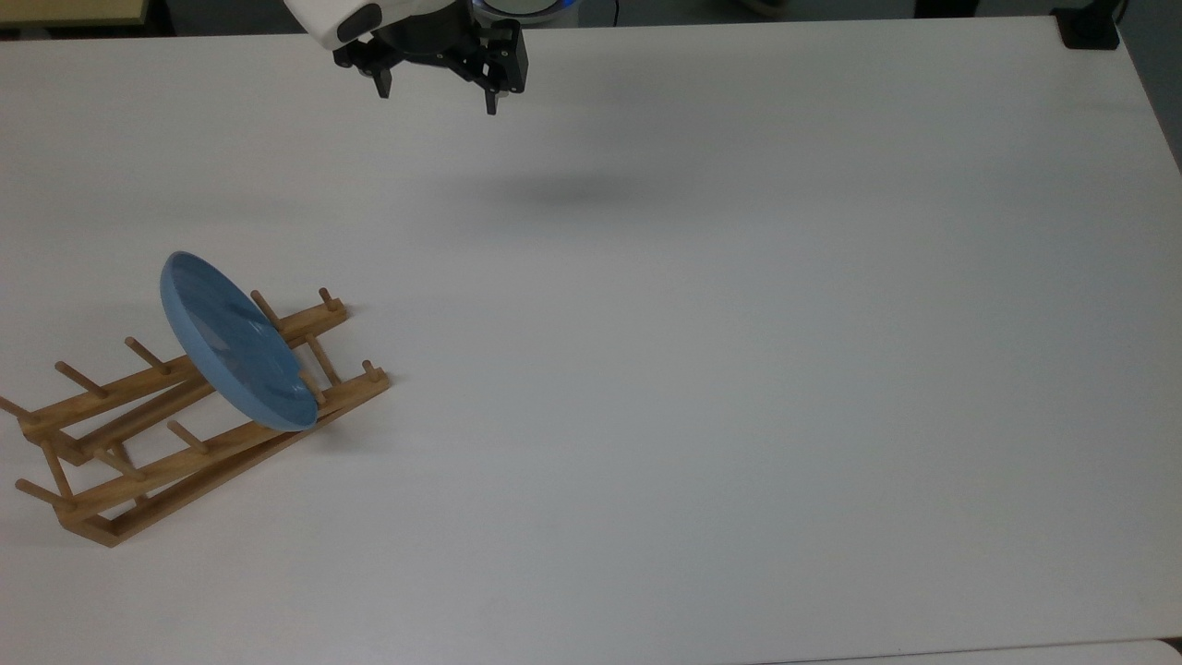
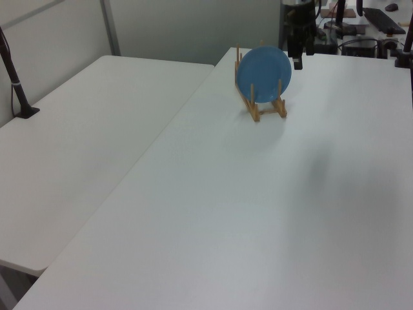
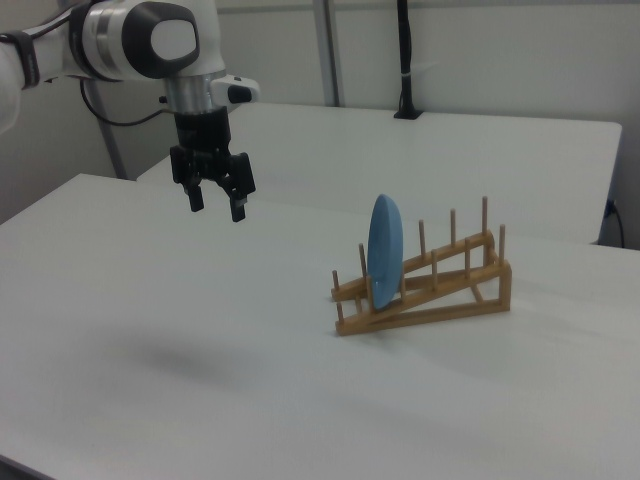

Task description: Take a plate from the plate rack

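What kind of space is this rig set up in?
Likely a robotics lab or office workroom: a robot arm with its gripper open above plain white tables, a lone plate standing in a wooden rack, and desks with cables and equipment behind.
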`<state>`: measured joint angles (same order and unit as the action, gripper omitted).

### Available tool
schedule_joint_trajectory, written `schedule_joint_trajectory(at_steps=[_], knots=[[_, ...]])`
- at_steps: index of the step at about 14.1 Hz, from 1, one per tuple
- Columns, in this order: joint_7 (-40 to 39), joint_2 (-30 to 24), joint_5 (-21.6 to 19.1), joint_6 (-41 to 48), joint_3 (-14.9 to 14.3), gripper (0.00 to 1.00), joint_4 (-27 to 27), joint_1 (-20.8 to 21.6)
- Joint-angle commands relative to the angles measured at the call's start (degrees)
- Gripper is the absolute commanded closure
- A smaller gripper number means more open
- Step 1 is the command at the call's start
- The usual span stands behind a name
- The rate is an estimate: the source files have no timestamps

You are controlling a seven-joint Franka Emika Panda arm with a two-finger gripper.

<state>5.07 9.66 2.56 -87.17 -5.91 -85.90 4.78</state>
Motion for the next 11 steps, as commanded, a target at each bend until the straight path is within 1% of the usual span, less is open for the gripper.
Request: schedule_joint_trajectory(at_steps=[1,4,7,10,11], knots=[[-0.6,-1.6,0.1,1.2,-0.8,0.0,-0.8,-0.3],[-0.4,-0.9,0.3,0.4,-0.8,0.0,-0.5,-0.6],[-0.1,-0.4,1.7,0.3,-0.8,0.0,0.3,-0.6],[-0.8,-0.5,1.8,-3.0,-1.1,0.0,0.4,-1.2],[-0.9,-0.5,1.9,-4.0,-1.5,0.0,0.4,-2.0]])
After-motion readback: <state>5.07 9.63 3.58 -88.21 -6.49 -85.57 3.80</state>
